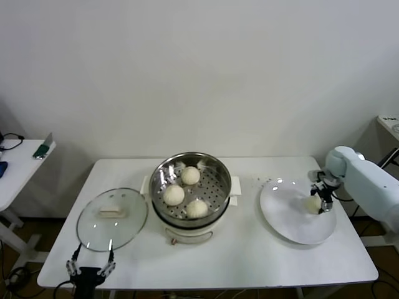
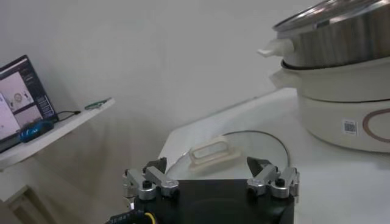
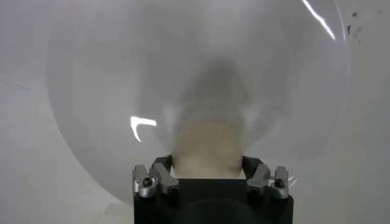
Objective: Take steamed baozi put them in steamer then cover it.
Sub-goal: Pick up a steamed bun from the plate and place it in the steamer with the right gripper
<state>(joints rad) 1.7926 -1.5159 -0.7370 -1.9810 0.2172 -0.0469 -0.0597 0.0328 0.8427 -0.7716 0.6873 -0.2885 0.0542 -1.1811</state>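
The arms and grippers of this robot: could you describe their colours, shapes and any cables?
The right arm has a smooth pale blue-white shell with a rounded joint. Thin dark cables run along its wrist, near the right gripper, which is black with silver metal parts. The left gripper has a black block body, silver finger brackets with dark screws and black tips. A yellow-marked cable leaves its base.

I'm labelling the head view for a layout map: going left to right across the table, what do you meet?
Left gripper → glass cover → steamer → white plate → last baozi, right gripper closing around it.
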